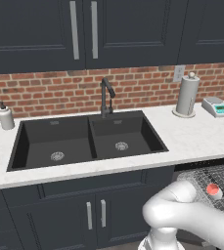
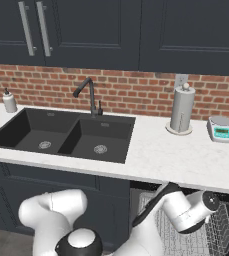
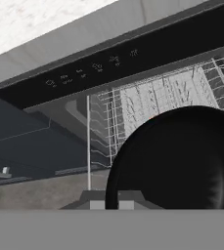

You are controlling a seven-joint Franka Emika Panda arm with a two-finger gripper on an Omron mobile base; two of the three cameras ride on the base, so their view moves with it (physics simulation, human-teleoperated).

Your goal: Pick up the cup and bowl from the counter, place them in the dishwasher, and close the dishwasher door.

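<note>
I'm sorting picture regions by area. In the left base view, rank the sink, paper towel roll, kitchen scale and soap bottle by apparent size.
1. sink
2. paper towel roll
3. kitchen scale and soap bottle: similar, so unranked; they also sit at opposite edges.

The sink (image 1: 89,139) sits in the surface (image 1: 191,136). The cup (image 1: 212,189) lies in the rack (image 1: 221,183) below. The bowl (image 3: 182,161) is before the rack.
</note>
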